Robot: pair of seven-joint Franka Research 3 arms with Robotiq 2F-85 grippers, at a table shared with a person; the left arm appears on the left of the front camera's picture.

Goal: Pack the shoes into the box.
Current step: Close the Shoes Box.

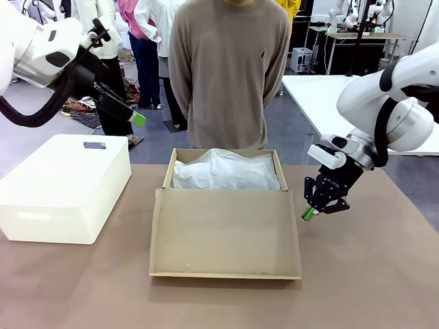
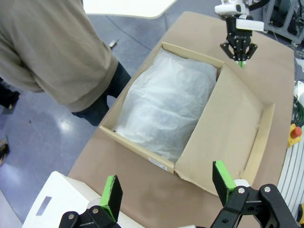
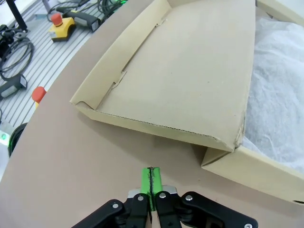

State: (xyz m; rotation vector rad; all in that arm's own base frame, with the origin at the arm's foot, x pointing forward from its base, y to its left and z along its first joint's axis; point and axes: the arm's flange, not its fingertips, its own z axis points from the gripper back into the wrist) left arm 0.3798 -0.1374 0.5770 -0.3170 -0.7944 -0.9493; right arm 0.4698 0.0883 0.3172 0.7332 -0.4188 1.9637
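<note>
The tan cardboard box [image 1: 167,171] stands open at mid-table, its flap lid [image 1: 226,233] lying flat toward me. Crumpled white tissue paper [image 1: 226,171] covers its inside. The shoes are out of view. My left gripper [image 1: 137,118] hangs high at the left, above the white plastic box, and is open; in the left wrist view the left gripper [image 2: 167,186] looks down on the box [image 2: 137,147] with nothing between its pads. My right gripper [image 1: 309,214] is shut and holds nothing, low over the table by the box's right front corner. The right gripper's [image 3: 150,183] green pads are pressed together beside the flap [image 3: 190,71].
A white rounded plastic box [image 1: 68,185] sits at the table's left. A person [image 1: 230,68] stands at the far side behind the box, hands out of sight. Beyond the table's near edge lie emergency-stop buttons [image 3: 61,21] and cables. Bare table stretches in front of the flap.
</note>
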